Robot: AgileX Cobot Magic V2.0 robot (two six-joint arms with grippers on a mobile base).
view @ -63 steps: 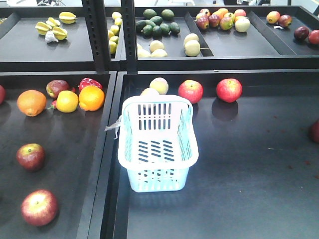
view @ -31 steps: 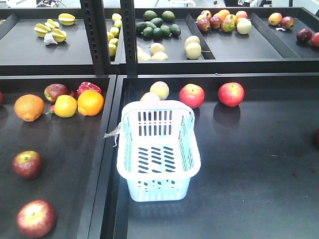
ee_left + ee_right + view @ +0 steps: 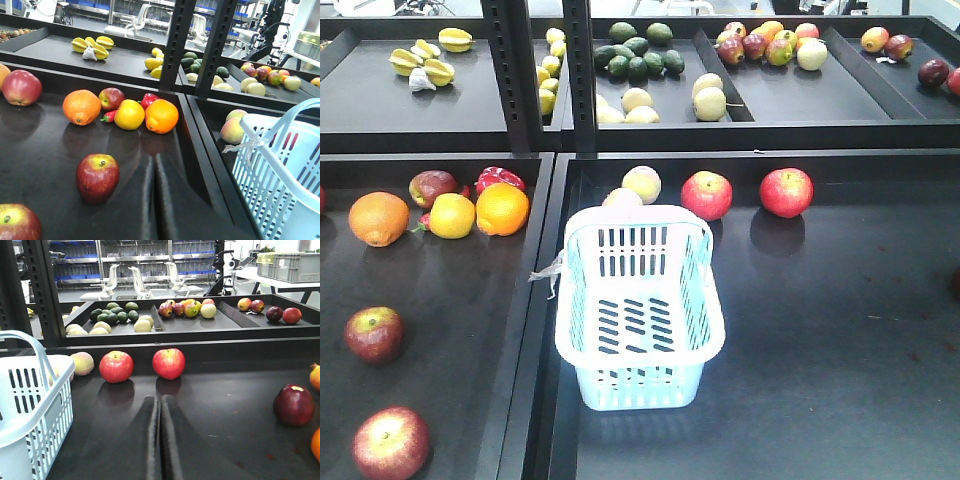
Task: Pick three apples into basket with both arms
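Just right of the raised divider (image 3: 542, 300) between the two lower trays, you have the basket (image 3: 640, 300) standing upright and empty. Its long axis runs from you toward the back shelf, and a scrap of clear plastic (image 3: 548, 268) hangs off its left side. Your two nearest dark red apples (image 3: 375, 333) (image 3: 390, 442) sit stem-up in the left tray (image 3: 460, 300), with that divider between them and the basket. A third dark apple (image 3: 293, 405) lies far out on the right tray (image 3: 820, 350), well apart from the basket.

Two brighter red apples (image 3: 706, 195) (image 3: 786, 192) rest near the back wall. Pale fruit (image 3: 642, 183) sits just behind the basket's far end. Oranges (image 3: 503, 208) and a red pepper (image 3: 498, 177) crowd the left tray's back.

Your left gripper (image 3: 152, 159) and right gripper (image 3: 160, 399) each hover low over their tray, jaws pressed together with nothing between them.
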